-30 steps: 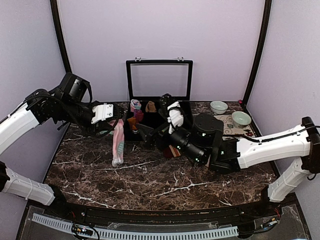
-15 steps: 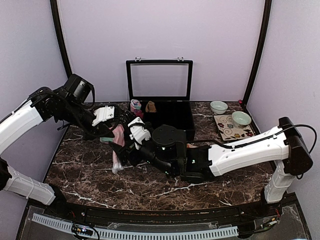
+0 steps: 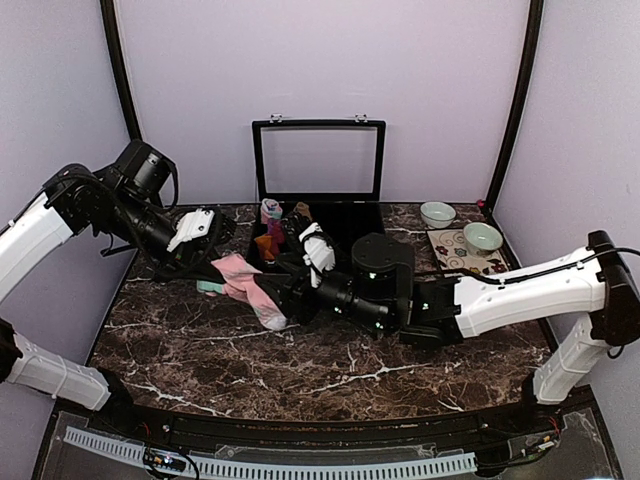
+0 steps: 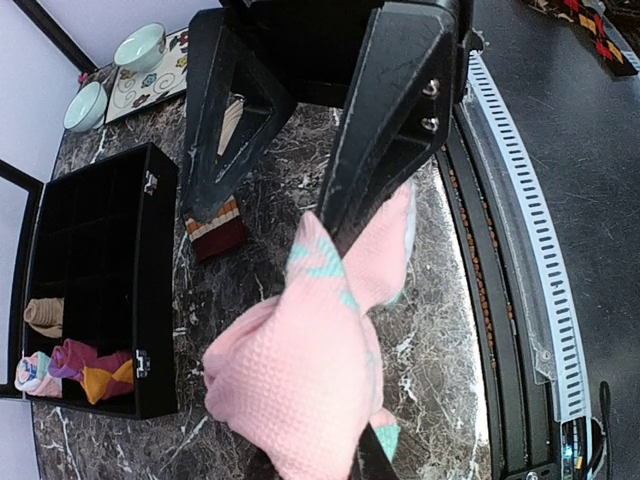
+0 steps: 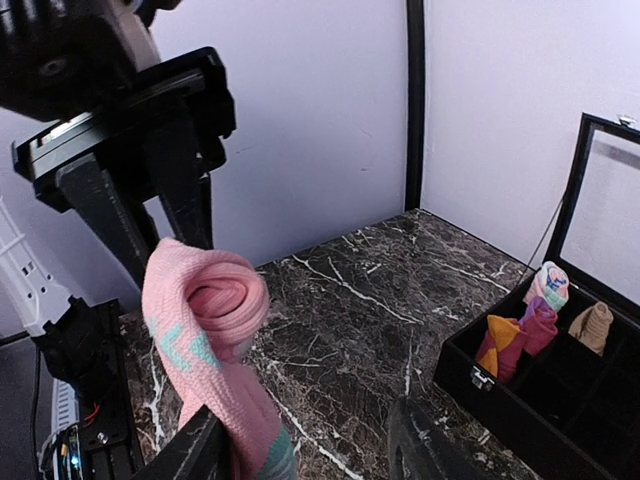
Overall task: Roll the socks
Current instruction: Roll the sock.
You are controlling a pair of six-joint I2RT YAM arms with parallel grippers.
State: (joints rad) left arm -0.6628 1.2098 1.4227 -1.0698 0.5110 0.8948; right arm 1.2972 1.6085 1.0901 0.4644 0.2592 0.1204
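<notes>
The pink sock [image 3: 245, 285] with mint pattern stretches slantwise above the table between both grippers. My left gripper [image 3: 207, 252] is shut on its upper end. In the right wrist view that end looks curled [image 5: 215, 295], held by the left gripper [image 5: 160, 235]. My right gripper [image 5: 305, 450] stands open; the sock drapes over its left finger [image 5: 190, 455] and the other finger [image 5: 420, 440] is bare. In the left wrist view one right finger [image 4: 385, 120] touches the sock [image 4: 300, 380]. The striped sock [image 4: 215, 228] lies on the table below, hidden under the right arm in the top view.
An open black compartment box [image 3: 345, 232] stands at the back centre, with small rolled bundles [image 5: 515, 340] in its left cells. Two pale bowls [image 3: 437, 213] [image 3: 482, 237] and a patterned mat [image 3: 460, 258] sit at the back right. The table's front rail [image 4: 520, 250] runs close by.
The right arm swung left from the box to the sock's lower end, and its jaws narrowed. The sock, which hung straight down from the left gripper, is now pulled slantwise to the right.
</notes>
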